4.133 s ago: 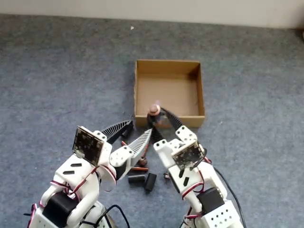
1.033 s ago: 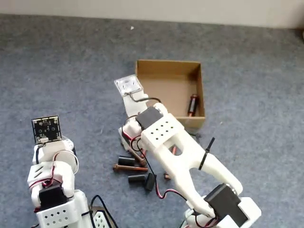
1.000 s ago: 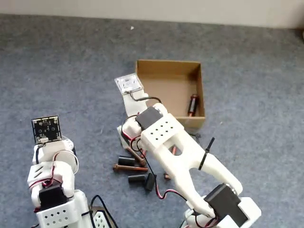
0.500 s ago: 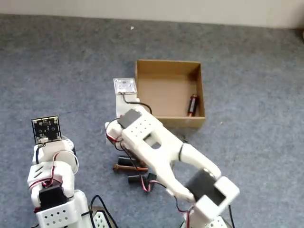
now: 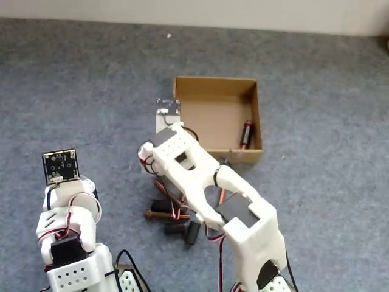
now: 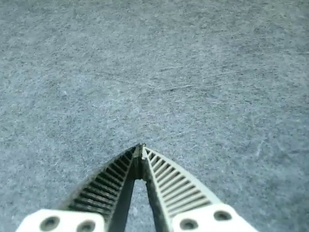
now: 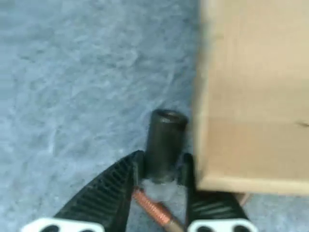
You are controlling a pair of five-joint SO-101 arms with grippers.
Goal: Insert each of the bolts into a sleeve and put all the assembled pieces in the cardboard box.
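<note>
The right claw (image 7: 161, 169) is closing on a black sleeve (image 7: 164, 140); its ribbed fingers (image 7: 120, 186) flank the tube's lower part on both sides, and the open mouth pokes out beyond the tips. The sleeve sits just beside the outer wall of the cardboard box (image 7: 251, 96), close to a corner; whether it touches the card I cannot tell. A copper-coloured bolt (image 7: 153, 209) lies under the claw, just outside that same corner of the box.

In the high view one assembled piece (image 5: 246, 135) rests inside the box against the wall farthest from that corner; a loose bolt (image 5: 159, 214) and spare sleeves (image 5: 176, 229) lie on the carpet (image 5: 316, 201) a little way out from the box's near wall. The left claw (image 6: 141, 147) is pinched shut on nothing, well apart from the box.

The sleeve looks light, stiff and smooth; being round, it may twist or slide between the pads, so a grip across the middle of the tube seems best, leaving the mouth free. The bolt looks rigid and likely to roll; it is probably best held on the shank near the head, keeping the tip free to enter.
</note>
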